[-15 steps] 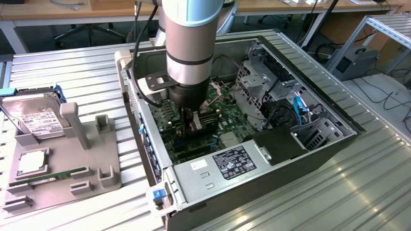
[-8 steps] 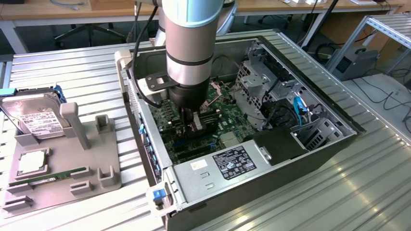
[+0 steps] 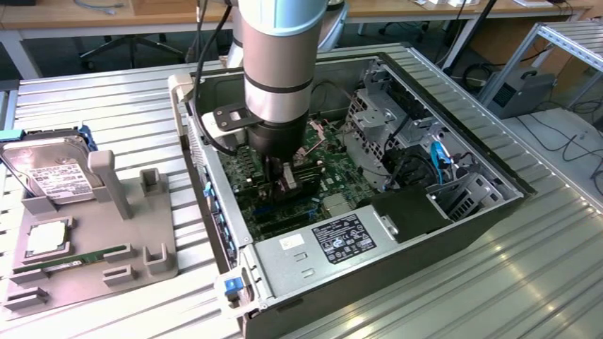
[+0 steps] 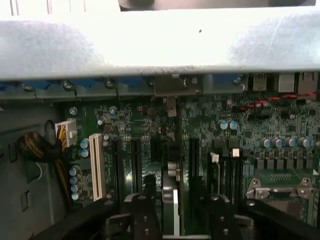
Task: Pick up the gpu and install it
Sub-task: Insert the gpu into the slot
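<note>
Black gripper (image 4: 176, 210) fingers (image 4: 145, 210) stand parted on either side of the gpu (image 4: 172, 192), which sits on edge between them, upright in a slot of the green motherboard (image 4: 250, 125); whether the pads touch the card is hard to tell, but they look slack rather than clamped. Its silvery bracket (image 4: 174, 85) reaches to the rear wall of the case (image 4: 150, 50). Just beside the card run other dark slots, then a white slot (image 4: 96, 165), and further off a bundle of yellow and black cables (image 4: 37, 147). From the side of the room, the arm (image 3: 275, 70) reaches straight down into the open case (image 3: 490, 212), its gripper (image 3: 282, 185) low over the motherboard (image 3: 325, 159) and the gpu (image 3: 290, 182) thin between the fingers. A power supply (image 3: 315, 251) fills the near end of the case. Well apart, at the exterior view's left, a grey tray (image 3: 141, 261) holds a hard drive (image 3: 52, 176), a memory stick (image 3: 80, 258) and a cpu (image 3: 47, 239).
</note>
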Tool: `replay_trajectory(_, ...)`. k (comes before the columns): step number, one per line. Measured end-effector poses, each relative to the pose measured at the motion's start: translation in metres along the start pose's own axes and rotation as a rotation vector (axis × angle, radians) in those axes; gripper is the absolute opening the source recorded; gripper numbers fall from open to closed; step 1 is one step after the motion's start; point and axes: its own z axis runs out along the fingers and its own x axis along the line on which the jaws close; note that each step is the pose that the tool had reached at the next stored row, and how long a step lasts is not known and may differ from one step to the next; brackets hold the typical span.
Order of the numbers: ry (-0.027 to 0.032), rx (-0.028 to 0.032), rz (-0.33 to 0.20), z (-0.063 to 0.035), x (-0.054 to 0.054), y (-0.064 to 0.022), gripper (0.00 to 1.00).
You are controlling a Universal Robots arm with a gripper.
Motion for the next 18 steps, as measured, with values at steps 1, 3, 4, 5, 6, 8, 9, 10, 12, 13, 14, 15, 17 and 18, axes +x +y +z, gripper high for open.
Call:
replay_trajectory(1, -0.0001, 0.0002, 0.000, -0.0027, 0.000, -0.0001, 0.41)
replay_trajectory(3, 0.0000, 0.0000, 0.000, -0.0088, -0.002, -0.0004, 0.41)
replay_trajectory(4, 0.0000, 0.0000, 0.000, -0.0117, -0.002, -0.0006, 0.41)
replay_trajectory(5, -0.0001, 0.0001, 0.000, -0.0145, -0.003, -0.0008, 0.41)
replay_trajectory(6, -0.0001, 0.0001, 0.000, -0.0176, -0.004, -0.0009, 0.41)
replay_trajectory(8, -0.0001, 0.0000, 0.000, -0.0228, -0.005, -0.0012, 0.41)
replay_trajectory(9, -0.0001, -0.0001, 0.000, -0.0244, -0.006, -0.0018, 0.41)
replay_trajectory(10, -0.0003, -0.0014, 0.000, -0.0249, -0.006, -0.0034, 0.41)
replay_trajectory(12, 0.0001, -0.0089, 0.000, -0.0248, -0.006, -0.0087, 0.41)
replay_trajectory(13, 0.0001, -0.0134, 0.000, -0.0246, -0.006, -0.0118, 0.41)
replay_trajectory(14, 0.0002, -0.0185, 0.000, -0.0244, -0.006, -0.0151, 0.41)
replay_trajectory(15, 0.0003, -0.0237, 0.000, -0.0242, -0.007, -0.0182, 0.41)
replay_trajectory(17, 0.0006, -0.0360, 0.000, -0.0238, -0.007, -0.0256, 0.41)
replay_trajectory(18, 0.0007, -0.0428, -0.001, -0.0235, -0.007, -0.0296, 0.41)
